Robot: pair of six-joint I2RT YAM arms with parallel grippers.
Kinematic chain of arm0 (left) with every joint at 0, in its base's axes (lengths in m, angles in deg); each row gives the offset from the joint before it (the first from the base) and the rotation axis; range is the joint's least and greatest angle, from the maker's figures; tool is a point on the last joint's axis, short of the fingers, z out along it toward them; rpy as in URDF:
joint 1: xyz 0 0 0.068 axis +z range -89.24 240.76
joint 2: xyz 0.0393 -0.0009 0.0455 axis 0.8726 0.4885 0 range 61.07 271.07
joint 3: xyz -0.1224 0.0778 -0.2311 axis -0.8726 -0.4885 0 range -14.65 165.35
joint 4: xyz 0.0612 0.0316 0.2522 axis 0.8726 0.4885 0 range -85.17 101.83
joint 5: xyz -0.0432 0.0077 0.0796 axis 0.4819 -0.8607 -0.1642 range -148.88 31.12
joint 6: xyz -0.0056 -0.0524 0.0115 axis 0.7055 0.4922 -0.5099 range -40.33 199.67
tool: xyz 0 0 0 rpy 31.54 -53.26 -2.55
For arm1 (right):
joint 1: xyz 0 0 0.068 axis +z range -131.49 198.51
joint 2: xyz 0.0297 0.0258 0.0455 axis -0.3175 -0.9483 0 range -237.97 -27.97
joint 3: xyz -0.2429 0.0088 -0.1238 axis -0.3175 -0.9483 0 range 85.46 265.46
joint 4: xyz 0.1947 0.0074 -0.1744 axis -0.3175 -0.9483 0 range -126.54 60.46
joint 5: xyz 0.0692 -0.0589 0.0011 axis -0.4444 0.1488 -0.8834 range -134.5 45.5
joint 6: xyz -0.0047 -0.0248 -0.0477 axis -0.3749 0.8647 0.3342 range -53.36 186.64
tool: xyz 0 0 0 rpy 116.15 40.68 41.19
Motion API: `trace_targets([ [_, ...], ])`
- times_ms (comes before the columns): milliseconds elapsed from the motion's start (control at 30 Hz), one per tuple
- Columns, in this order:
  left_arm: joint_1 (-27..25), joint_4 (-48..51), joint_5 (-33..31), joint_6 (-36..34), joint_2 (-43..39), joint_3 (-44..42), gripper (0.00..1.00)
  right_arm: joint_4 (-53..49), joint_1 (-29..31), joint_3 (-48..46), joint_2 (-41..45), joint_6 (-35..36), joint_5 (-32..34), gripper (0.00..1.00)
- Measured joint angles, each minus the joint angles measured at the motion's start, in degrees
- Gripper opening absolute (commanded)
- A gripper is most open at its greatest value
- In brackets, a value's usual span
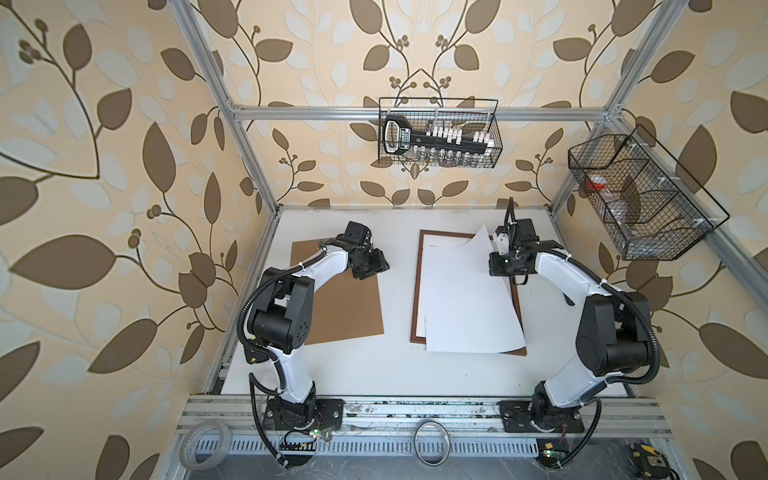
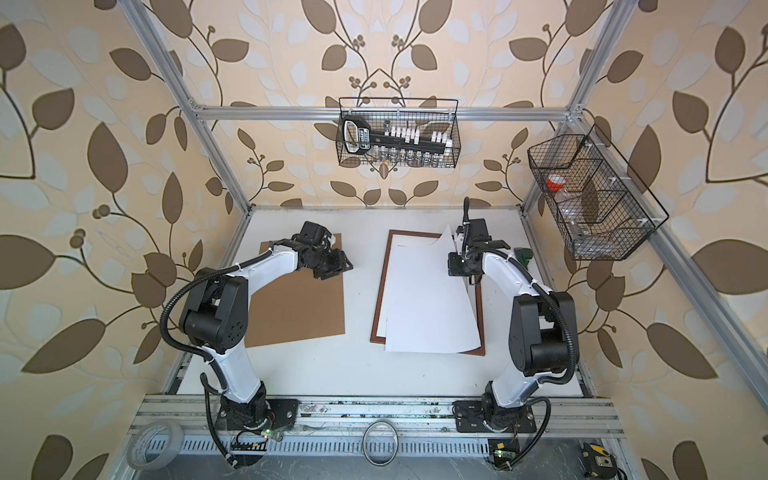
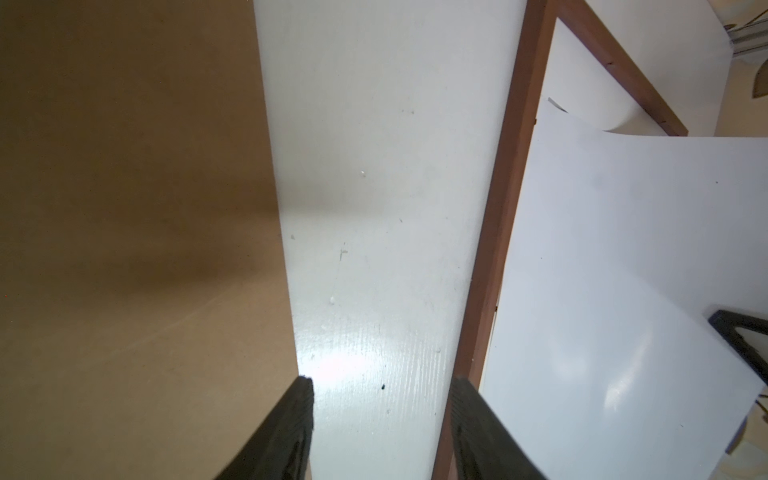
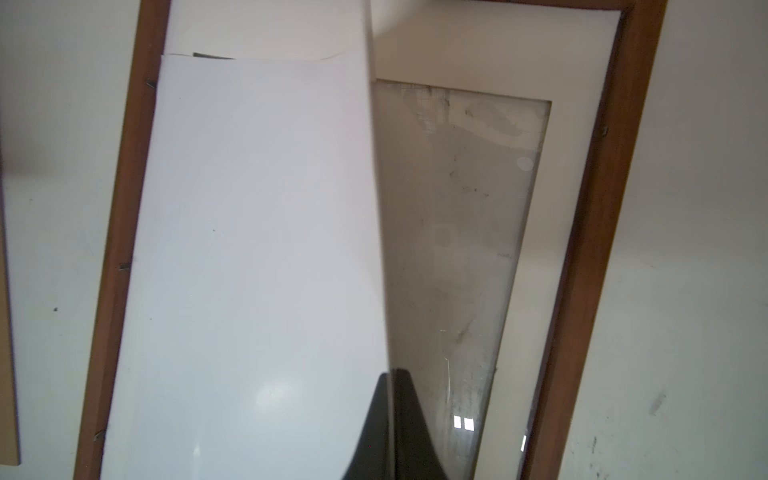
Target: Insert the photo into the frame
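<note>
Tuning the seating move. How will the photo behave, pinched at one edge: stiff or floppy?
Likely floppy: the photo bows up where the fingers of the right gripper pinch its edge, the rest sagging onto the frame. Probably light, since one edge pinch lifts that side. Its glossy back suggests it could slide when nudged.

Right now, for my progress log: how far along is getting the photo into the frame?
Done: the frame lies flat with the white mat inside. In hand: the right gripper grips the photo at its lifted edge; the rest drapes askew over the frame. Left: lay the photo flat within the border. The left gripper hovers open near the backing board.
</note>
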Motion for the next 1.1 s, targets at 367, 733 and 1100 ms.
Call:
trace_targets([
  [367,-1.1,-1.1,0.4,0.8,1.2,0.0,0.54,-7.0,1.8,1.9,4.9,-2.9,-1.7,0.0],
  [733,-1.1,-1.5,-0.2,0.5,1.2,0.0,0.53,-12.5,9.6,11.0,12.1,-4.6,-6.0,0.0],
  [1100,-1.1,-1.5,-0.5,0.1,1.2,0.0,0.53,-4.3,1.3,10.9,5.0,-4.9,-15.4,0.0],
])
